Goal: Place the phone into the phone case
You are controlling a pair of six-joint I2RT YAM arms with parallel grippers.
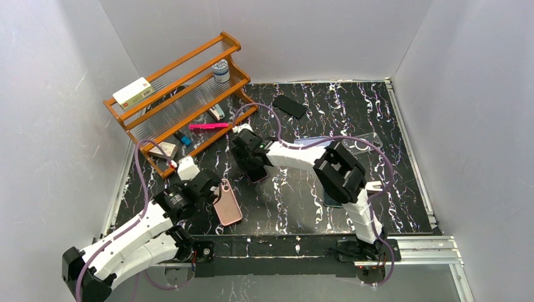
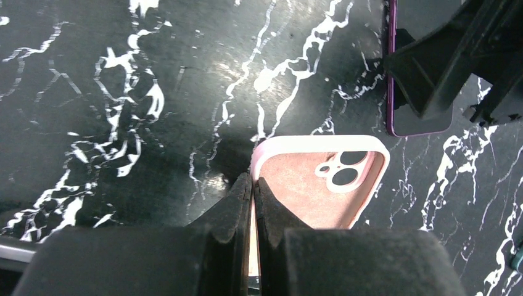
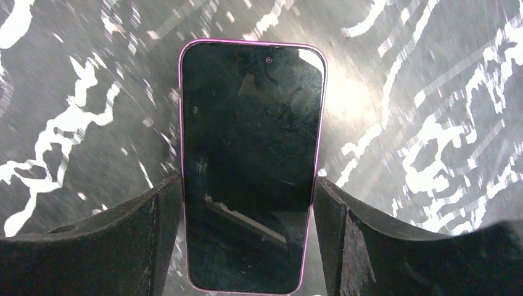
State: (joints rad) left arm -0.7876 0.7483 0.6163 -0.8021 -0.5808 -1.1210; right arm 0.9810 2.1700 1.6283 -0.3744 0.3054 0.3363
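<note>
The pink phone case [image 1: 227,202] is held open side up above the table's front left. My left gripper [image 1: 213,192] is shut on its left side wall; in the left wrist view the fingers [image 2: 243,203] pinch that wall of the case [image 2: 308,185]. The phone [image 3: 250,160], black screen up with a purple rim, is held by its long sides between the fingers of my right gripper [image 3: 248,203]. In the top view the right gripper [image 1: 253,168] holds the phone [image 1: 258,178] just right of the case. The phone's end shows in the left wrist view [image 2: 419,120].
A wooden rack [image 1: 182,100] with small items stands at the back left. A black case [image 1: 290,106] lies at the back centre. A clear case [image 1: 359,145] lies at the right and a dark phone-shaped thing [image 1: 332,198] lies under the right arm.
</note>
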